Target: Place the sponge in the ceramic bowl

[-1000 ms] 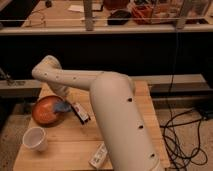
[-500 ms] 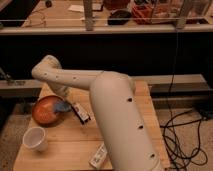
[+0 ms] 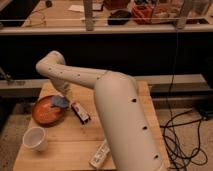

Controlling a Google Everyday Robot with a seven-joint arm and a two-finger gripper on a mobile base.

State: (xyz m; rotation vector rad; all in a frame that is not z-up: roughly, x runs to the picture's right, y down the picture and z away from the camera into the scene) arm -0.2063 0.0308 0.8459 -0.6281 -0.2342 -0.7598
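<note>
Claw [image 3: 64, 93] hangs left of centre, gripping the blue sponge [image 3: 59, 102], which is held up over the right part of the orange bowl on the counter [image 3: 75, 145], and I haven't let go yet!

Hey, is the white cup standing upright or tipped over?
Upright: the white cup stands on the table, mouth up. The gripper is at the ceramic bowl, over its rim.
</note>
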